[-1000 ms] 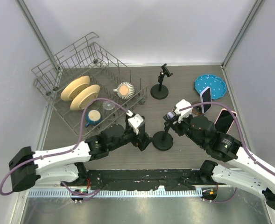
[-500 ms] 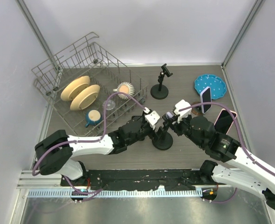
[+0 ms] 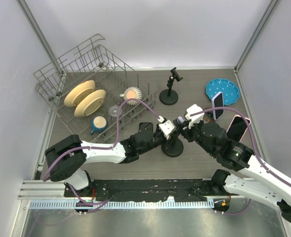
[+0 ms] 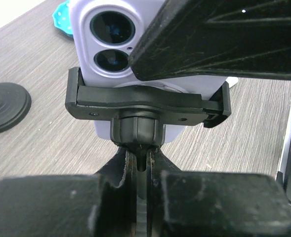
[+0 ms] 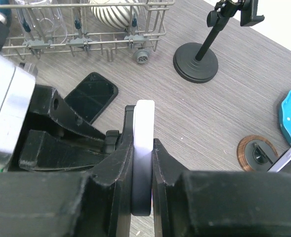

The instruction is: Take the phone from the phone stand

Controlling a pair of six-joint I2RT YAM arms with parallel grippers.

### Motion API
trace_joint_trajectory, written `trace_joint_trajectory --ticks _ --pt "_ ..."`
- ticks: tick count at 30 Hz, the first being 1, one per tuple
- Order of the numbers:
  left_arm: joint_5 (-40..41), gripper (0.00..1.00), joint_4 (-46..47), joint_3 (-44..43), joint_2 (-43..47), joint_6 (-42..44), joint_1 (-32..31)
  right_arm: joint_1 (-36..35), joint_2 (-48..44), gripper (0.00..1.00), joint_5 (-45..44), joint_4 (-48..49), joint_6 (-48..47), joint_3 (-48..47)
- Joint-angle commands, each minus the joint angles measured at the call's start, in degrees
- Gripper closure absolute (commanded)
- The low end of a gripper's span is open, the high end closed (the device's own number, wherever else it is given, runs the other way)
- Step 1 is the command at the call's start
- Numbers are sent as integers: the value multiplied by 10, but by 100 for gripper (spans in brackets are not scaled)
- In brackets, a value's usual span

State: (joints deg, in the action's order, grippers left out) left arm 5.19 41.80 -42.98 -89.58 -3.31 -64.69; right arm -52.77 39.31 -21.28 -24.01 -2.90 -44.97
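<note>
The lavender phone (image 4: 88, 54) sits clamped in the black phone stand (image 4: 145, 101), whose round base (image 3: 173, 148) rests at the table's middle. My left gripper (image 4: 144, 160) is shut on the stand's thin stem just under the clamp, and it comes in from the left in the top view (image 3: 168, 129). My right gripper (image 5: 143, 148) is shut on the phone (image 5: 145, 121), seen edge-on as a pale slab between the two black fingers. In the top view the right gripper (image 3: 181, 123) hides most of the phone.
A black phone (image 5: 91, 96) lies flat near the wire dish rack (image 3: 81, 64). A second empty stand (image 3: 169, 96) stands behind. A blue plate (image 3: 223, 91), a phone on a small stand (image 3: 217, 105) and a pink phone (image 3: 237, 128) are at the right.
My left arm has swung right to the stand, and its gripper has gone from open to shut on the stem. The right gripper has stayed on the phone.
</note>
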Motion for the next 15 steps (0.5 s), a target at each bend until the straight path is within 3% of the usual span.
trace_joint_trajectory --ticks 1,8,11,15 --pt "7 100 66 -13 5 -11 4 -5 -4 88 5 41 3 -5" --pt "32 100 59 0 20 -57 4 -5 -7 46 -10 62 4 5" --pt "37 100 51 4 27 -73 4 -4 -13 38 -9 81 5 11" --pt "46 100 41 11 33 -82 4 -4 -20 37 -16 128 9 29"
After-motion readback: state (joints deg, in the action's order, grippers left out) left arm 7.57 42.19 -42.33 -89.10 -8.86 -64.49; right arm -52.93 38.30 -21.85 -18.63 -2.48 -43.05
